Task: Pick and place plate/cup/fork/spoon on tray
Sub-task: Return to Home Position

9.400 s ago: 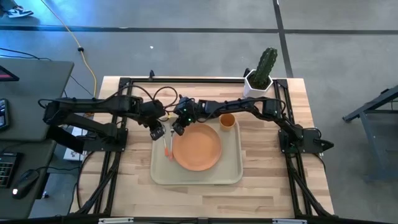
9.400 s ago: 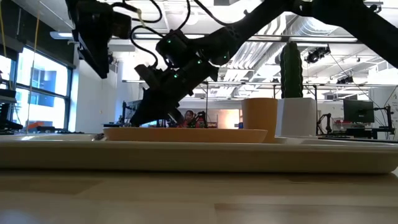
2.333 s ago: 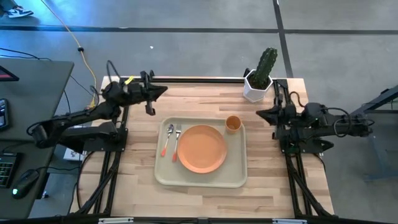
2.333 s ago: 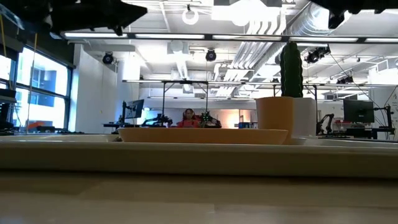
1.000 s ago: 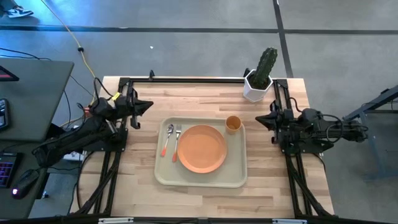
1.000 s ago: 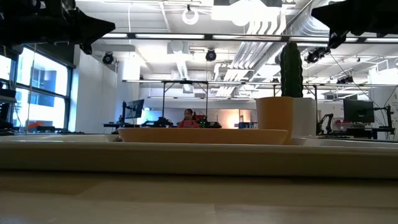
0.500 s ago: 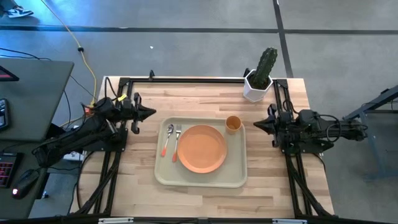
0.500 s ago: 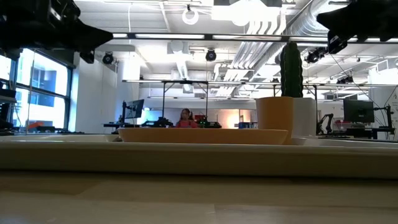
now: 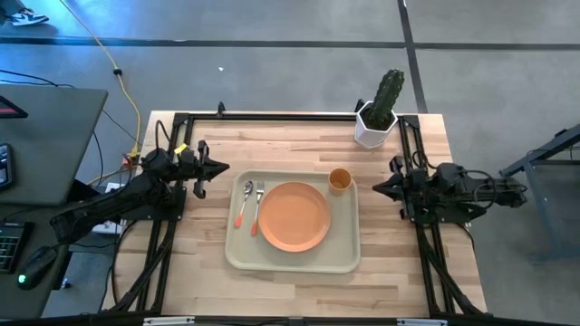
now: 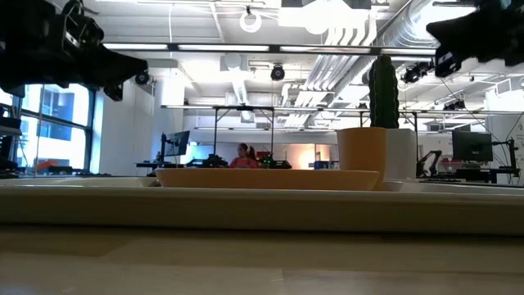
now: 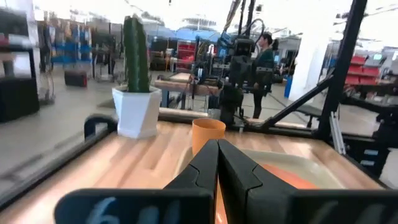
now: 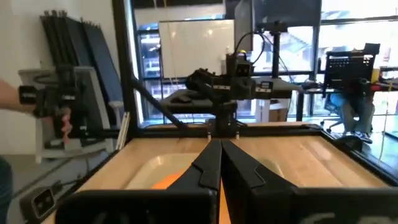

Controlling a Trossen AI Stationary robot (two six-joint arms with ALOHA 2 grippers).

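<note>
The beige tray (image 9: 237, 254) lies in the middle of the table. On it rest the orange plate (image 9: 292, 215), the orange cup (image 9: 339, 179) upright at the far right corner, and the spoon (image 9: 245, 201) and fork (image 9: 257, 205) side by side left of the plate. My left gripper (image 9: 223, 167) hovers shut beyond the tray's far left corner, pointing right. My right gripper (image 9: 376, 186) hovers shut right of the cup, pointing left. Both wrist views show the fingers closed with nothing between them (image 11: 217, 152) (image 12: 214, 152).
A white pot with a cactus (image 9: 379, 113) stands at the far right corner of the table. Bare wood lies near the front edge and on both sides of the tray. A person's arm (image 12: 7, 94) shows beyond the table's front side.
My left gripper has risen a little and shifted slightly sideways, closing shut. My right gripper has also risen and moved far out to the right from over the tray. The tray with its tableware has shifted a little to the right.
</note>
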